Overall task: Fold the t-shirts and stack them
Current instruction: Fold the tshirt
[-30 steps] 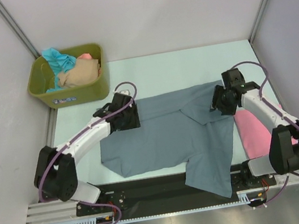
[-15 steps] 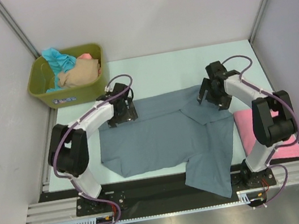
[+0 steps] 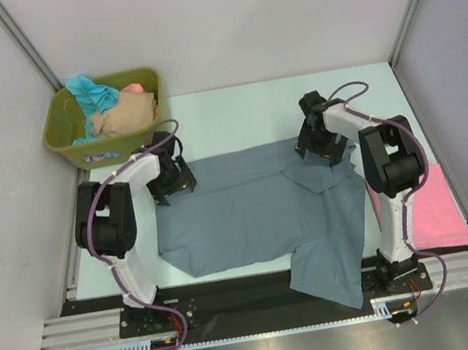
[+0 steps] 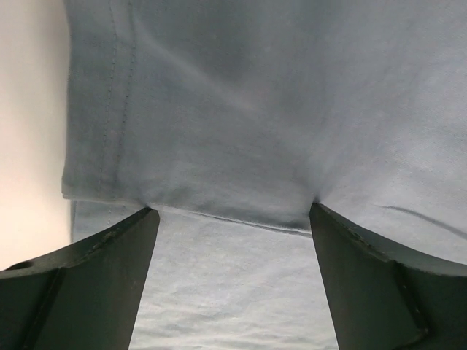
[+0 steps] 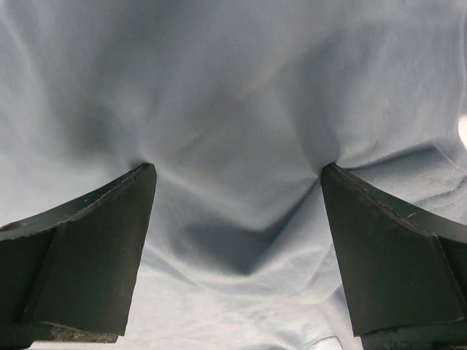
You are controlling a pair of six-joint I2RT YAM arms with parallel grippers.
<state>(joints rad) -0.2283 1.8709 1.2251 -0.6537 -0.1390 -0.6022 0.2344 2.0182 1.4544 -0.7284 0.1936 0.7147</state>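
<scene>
A slate grey-blue t-shirt point(image 3: 250, 217) lies spread on the pale table, with its right side folded over and one corner hanging past the near edge. My left gripper point(image 3: 172, 178) stands open at the shirt's far left corner. In the left wrist view the gripper point(image 4: 232, 211) has both fingertips down on a hemmed fold of the grey-blue cloth point(image 4: 255, 109). My right gripper point(image 3: 313, 139) stands open at the far right corner. In the right wrist view the gripper point(image 5: 237, 169) dents the cloth point(image 5: 233, 87) with both tips. A folded pink t-shirt point(image 3: 433, 209) lies flat at the right.
An olive-green tub point(image 3: 112, 146) stands at the far left corner, holding teal point(image 3: 90, 91), beige point(image 3: 121, 115) and salmon point(image 3: 137, 88) t-shirts. Bare table point(image 3: 241, 111) runs behind the grey-blue shirt. White walls close in on three sides. Both arm bases sit at the near rail.
Both grippers have opened wide. The left one has shifted left, the right one left and farther back, to the shirt's far corners. The right arm has drawn in, uncovering the pink shirt.
</scene>
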